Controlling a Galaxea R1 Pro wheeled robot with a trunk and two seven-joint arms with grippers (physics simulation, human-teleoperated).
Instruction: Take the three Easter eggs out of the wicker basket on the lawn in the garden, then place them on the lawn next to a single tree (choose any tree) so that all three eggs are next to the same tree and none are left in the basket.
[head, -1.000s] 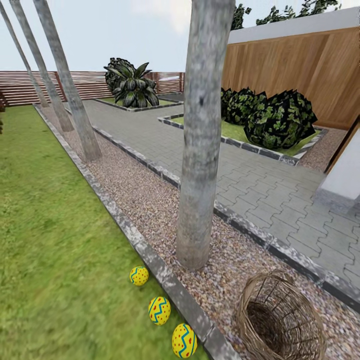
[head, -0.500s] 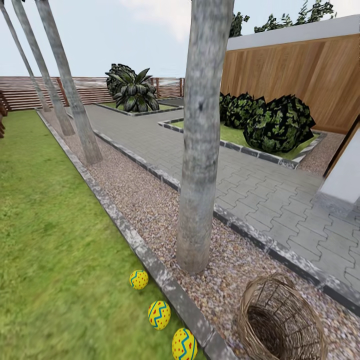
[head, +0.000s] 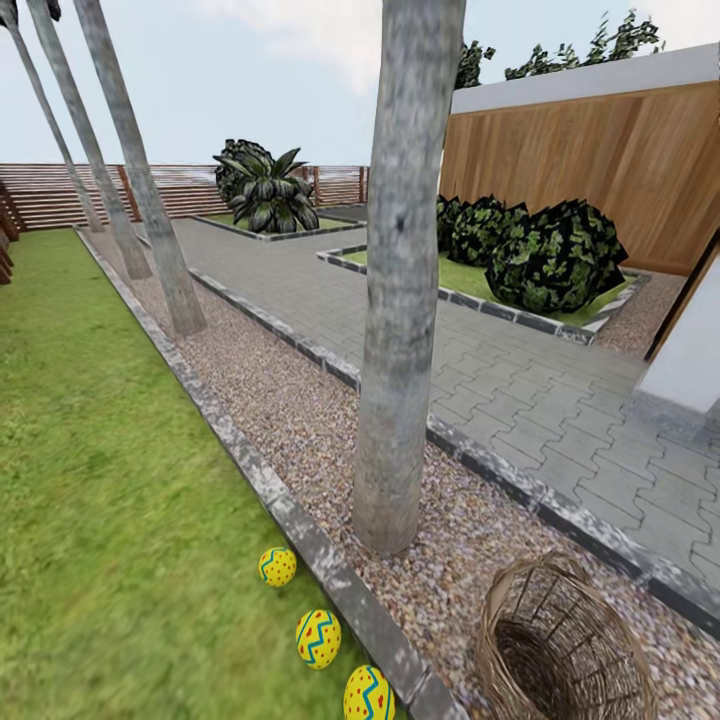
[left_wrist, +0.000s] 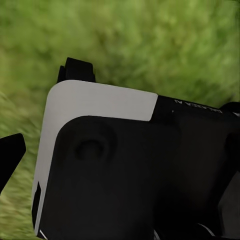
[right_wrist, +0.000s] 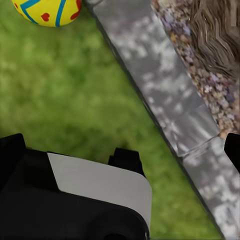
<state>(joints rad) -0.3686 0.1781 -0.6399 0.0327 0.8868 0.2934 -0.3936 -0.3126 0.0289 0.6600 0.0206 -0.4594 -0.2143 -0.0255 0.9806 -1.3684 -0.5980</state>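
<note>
3 eggs out on the lawn (head: 110, 500) in a row along the grey kerb (head: 300, 535): far egg (head: 277, 566), middle egg (head: 318, 638), near egg (head: 368, 694), the last cut by the frame edge. All just beside the kerb on the grass side, tree (head: 405, 300) just across it in the gravel strip (head: 300, 410), nearest to the far egg. Basket (head: 560, 645) tipped on the gravel past the kerb, mouth toward camera, looks empty inside. Task judged essentially done: no egg left in the basket, all 3 by the same trunk.

Right wrist view: 1 egg (right_wrist: 47, 10) on grass ahead of the right gripper (right_wrist: 125, 150), kerb (right_wrist: 160, 100) running diagonally beside it, wicker at the far corner. Egg well apart from the gripper, nothing held; width of opening: cannot tell, fingers mostly out of sight. Right arm the nearer one to the eggs.

Left wrist view: left gripper body over blurred grass (left_wrist: 150, 45), holding nothing seen; open or closed: cannot tell.
</note>
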